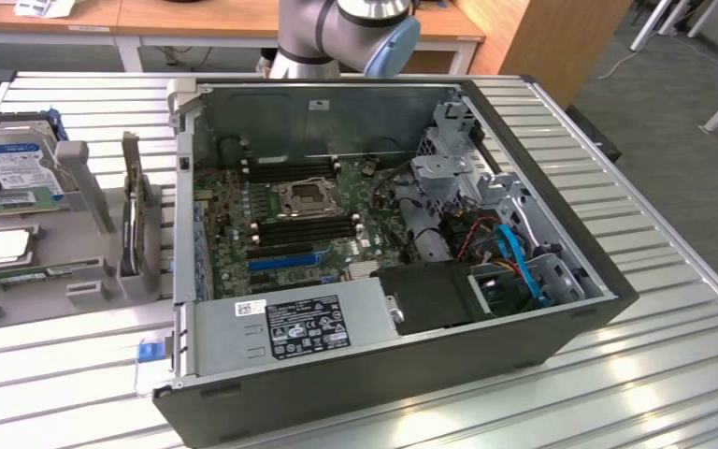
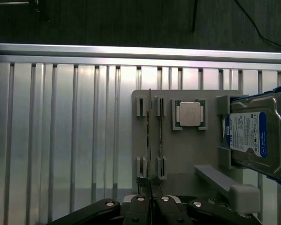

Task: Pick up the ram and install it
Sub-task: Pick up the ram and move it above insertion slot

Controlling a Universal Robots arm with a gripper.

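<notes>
Just the one arm point(image 1: 322, 28) here. The exterior view catches a chunk of it at the far edge of the scene: a fat grey tube segment standing roughly upright, with a joint bulging out on the exterior view's right under a light blue cap point(image 1: 393, 45). The wrist view looks along the hand point(image 2: 150, 204) from behind. Its black linkage bars point(image 2: 91, 210) splay out to both sides, dotted with silver pivot screws point(image 2: 110, 204), and the two fingers point(image 2: 140, 212) are squeezed right together in the middle, pretty much zero gap.
</notes>
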